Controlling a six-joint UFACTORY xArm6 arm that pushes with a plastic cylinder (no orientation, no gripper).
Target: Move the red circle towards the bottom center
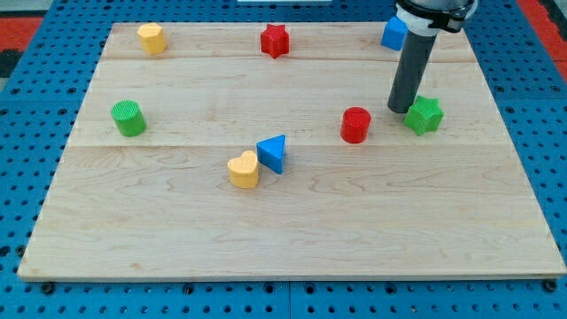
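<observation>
A pale wooden board [292, 230] lies on blue pegboard [35, 62]. My tip [399, 109], a bare rod holding nothing, stands toward the board's right edge, touching the green star [425, 115]. The red circle [355, 124] sits right of centre, near my tip.

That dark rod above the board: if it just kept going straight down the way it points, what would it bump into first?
Nothing but the wooden board. My tip already seems to rest on it, just left of the green block and right of the red circle. Whether it touches the green block is unclear.
</observation>
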